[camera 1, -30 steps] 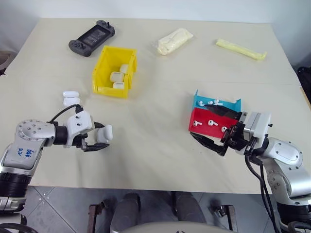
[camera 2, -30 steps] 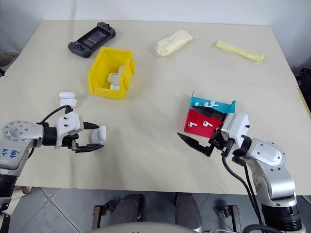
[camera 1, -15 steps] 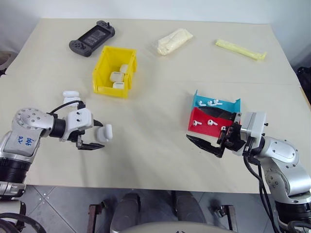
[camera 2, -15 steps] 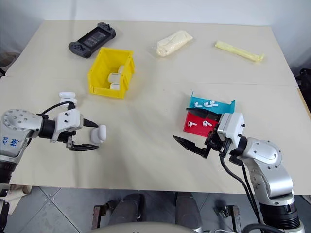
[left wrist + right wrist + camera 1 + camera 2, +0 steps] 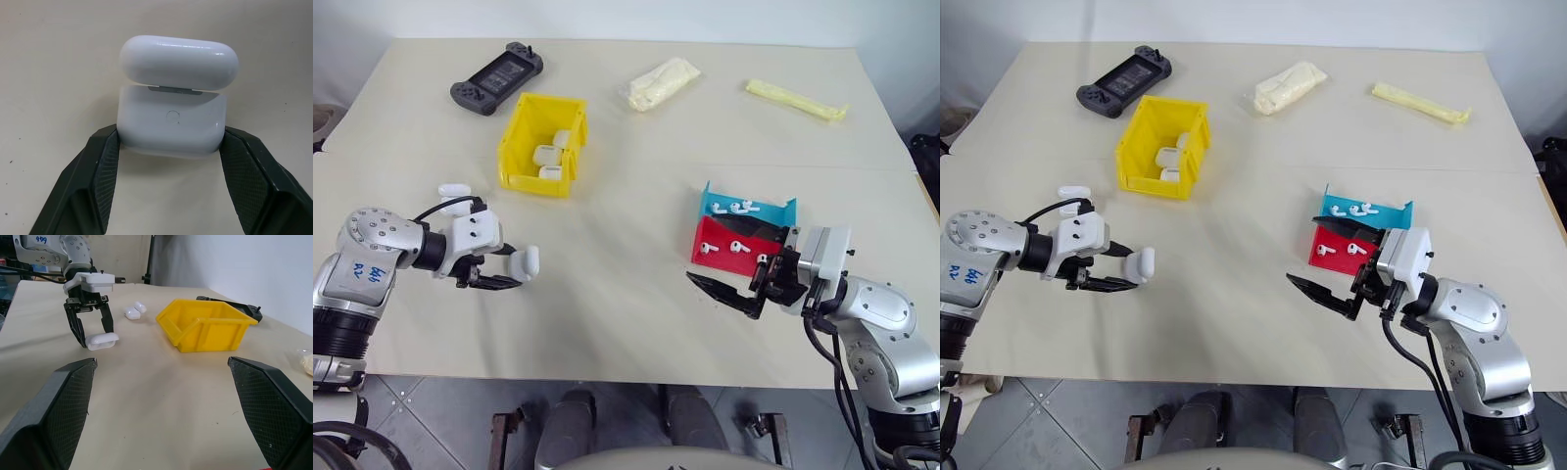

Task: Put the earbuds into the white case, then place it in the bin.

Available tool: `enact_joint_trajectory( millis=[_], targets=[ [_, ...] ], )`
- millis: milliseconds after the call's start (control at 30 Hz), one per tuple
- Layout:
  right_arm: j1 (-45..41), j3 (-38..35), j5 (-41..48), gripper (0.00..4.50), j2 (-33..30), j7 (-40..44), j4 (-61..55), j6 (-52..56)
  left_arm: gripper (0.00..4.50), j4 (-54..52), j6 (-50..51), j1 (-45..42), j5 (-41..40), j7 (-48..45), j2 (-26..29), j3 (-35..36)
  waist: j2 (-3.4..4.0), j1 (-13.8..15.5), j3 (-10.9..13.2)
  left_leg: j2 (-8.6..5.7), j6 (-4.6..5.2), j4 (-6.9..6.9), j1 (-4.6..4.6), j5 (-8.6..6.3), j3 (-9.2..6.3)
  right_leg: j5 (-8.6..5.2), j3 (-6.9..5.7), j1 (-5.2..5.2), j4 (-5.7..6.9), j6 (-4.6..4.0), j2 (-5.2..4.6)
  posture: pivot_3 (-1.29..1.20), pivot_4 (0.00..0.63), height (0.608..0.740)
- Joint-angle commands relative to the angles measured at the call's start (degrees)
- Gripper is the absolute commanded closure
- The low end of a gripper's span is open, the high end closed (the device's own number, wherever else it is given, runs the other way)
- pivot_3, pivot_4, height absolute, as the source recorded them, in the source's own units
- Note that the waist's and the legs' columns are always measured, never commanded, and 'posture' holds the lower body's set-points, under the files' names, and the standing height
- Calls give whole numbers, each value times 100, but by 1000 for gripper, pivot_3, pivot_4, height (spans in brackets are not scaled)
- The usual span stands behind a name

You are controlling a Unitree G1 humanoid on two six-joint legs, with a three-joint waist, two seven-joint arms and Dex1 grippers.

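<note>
Now your left gripper (image 5: 512, 271) pinches one white case (image 5: 526, 261), lid ajar, just over the table (image 5: 626, 176), while your right gripper (image 5: 1344, 268) stands spread wide. You have three cases in the bin (image 5: 523, 127), another beside the left arm (image 5: 452, 190), and about five earbuds (image 5: 736, 207) in the tray (image 5: 707, 238).

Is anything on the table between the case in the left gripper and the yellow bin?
Nothing visible. The left gripper grips the white case, lid up, and only bare table lies between it and the bin. A spare case sits off to the side.
</note>
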Motion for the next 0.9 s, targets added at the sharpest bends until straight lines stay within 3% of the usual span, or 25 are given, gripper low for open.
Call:
enact_joint_trajectory(
  millis=[33, 367, 500, 633, 900],
  targets=[
    [-22, 28, 107, 0, 2, 19, -213, 3, 1791, 36, 20, 242, 61, -62, 4, -39, 0, -1, 0, 0, 0, 0, 0, 0, 0, 0, 0, 0, 0, 0, 0, 0, 150, 740],
    [-12, 72, 359, 0, -287, 533, -314, 129, 1791, -365, -1416, 1118, -1930, -730, -981, 1512, -6, 36, 1, 2, -1, 6, -16, 0, -7, 0, -7, -2, -4, 0, -8, 0, 150, 740],
    [3, -31, 413, 0, -560, 867, -276, 88, 1791, -1645, -779, 1491, -2576, -193, -1587, 1399, -6, 58, 1, -3, 1, 7, -14, -1, -13, 0, -9, 4, -32, 0, -15, 0, 150, 740],
    [192, -596, 327, 0, -859, 948, 145, -6, 1791, -2561, -324, 1547, -3006, 515, -2364, 1186, -8, 70, 1, -5, 7, 12, -16, -4, -23, 2, -9, 9, -37, 4, -17, 0, 150, 740],
    [1340, -1870, -35, 0, -1587, 1535, 1206, -230, 1791, -2785, 20, 1243, -3272, 1058, -3698, 398, -7, 165, 0, -5, 8, 17, -8, -4, 8, 4, 2, 12, -38, 7, -8, 0, 150, 740]
  ],
)
